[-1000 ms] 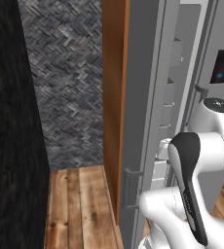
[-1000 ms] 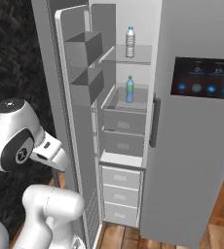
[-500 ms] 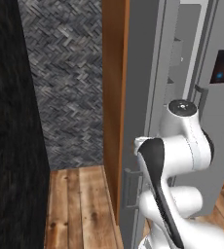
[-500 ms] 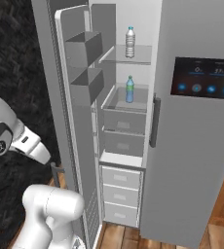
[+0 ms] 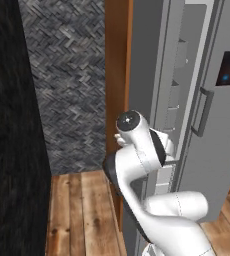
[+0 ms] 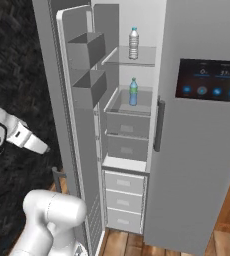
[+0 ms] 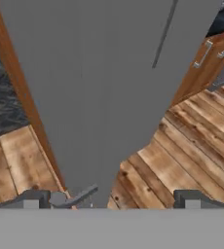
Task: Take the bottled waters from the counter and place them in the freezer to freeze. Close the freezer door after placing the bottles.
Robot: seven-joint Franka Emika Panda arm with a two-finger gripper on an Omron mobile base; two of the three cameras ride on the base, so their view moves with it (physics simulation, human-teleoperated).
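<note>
1. no readable word or brand is found on anything in the views.
2. on the right-hand door a dark touchscreen [image 6: 211, 80] is seen; small glowing blue icons are shown, with white digits above them.
3. the two bottled waters [image 6: 133, 43] carry no legible label.

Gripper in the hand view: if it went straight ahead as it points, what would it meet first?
Most likely the outer face of the freezer door, the flat grey panel ahead of the open gripper; depth is unclear.

Probably a home kitchen: freezer [image 6: 132, 150], tiled wall [image 5: 72, 85], wooden cabinets [image 7: 206, 53].
</note>
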